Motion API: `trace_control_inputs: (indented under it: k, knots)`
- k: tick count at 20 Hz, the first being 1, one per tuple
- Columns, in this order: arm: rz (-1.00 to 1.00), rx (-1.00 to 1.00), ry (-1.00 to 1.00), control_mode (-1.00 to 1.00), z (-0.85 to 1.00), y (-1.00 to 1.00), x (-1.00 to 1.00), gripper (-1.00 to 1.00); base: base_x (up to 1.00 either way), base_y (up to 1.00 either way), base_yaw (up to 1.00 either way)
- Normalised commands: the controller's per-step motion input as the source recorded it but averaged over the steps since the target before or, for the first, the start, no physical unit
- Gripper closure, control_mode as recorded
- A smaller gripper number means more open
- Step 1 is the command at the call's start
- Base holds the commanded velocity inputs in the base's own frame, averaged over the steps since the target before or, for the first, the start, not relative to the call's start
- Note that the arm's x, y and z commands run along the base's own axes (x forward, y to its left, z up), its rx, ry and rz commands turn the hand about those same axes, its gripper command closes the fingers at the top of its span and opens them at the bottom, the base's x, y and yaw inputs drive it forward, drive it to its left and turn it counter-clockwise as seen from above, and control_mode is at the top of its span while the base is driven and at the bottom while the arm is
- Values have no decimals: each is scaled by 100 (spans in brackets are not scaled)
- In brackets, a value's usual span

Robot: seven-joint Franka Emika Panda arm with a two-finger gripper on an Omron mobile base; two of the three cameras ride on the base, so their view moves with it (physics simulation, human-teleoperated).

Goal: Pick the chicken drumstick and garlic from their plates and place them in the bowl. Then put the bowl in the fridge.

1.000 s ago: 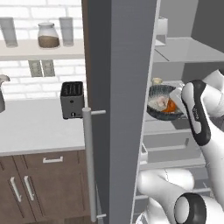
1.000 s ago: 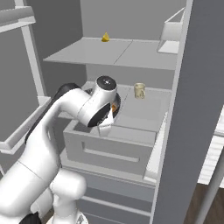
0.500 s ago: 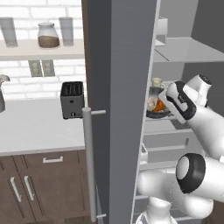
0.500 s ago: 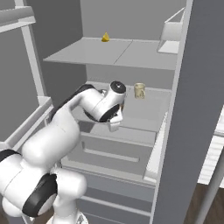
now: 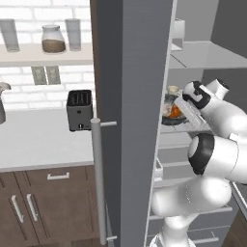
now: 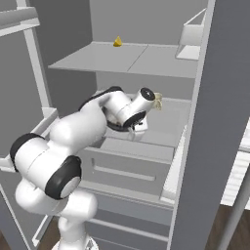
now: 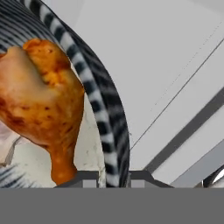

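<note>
My gripper is shut on the striped rim of the dark grey bowl, one fingertip on each side of the rim. The orange-brown chicken drumstick lies inside the bowl, bone end towards the fingers. A pale pinkish bit at the left edge looks like the garlic. In the left base view the bowl with the drumstick hangs just over a middle shelf inside the open fridge. The gripper reaches into the fridge above the drawers. The plates are out of view.
A small mug stands on the same shelf behind the bowl. A yellow item and a white box sit on the upper shelf. The fridge door's bar handle is in front, with a toaster on the counter to its left.
The arm has stretched further into the fridge, carrying the bowl deeper over the middle shelf. The grip on the rim has not changed.
</note>
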Motion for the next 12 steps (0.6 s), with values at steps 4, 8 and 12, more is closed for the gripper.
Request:
trace_control_inputs:
  k: [4, 8, 12]
  knots:
    - [0, 0, 0, -100, -41, -11, 40, 100, 0, 0, 0]
    - [0, 0, 0, -100, -48, -1, 25, 100, 0, 0, 0]
    - [0, 0, 1, -100, -20, 0, 52, 100, 0, 0, 0]
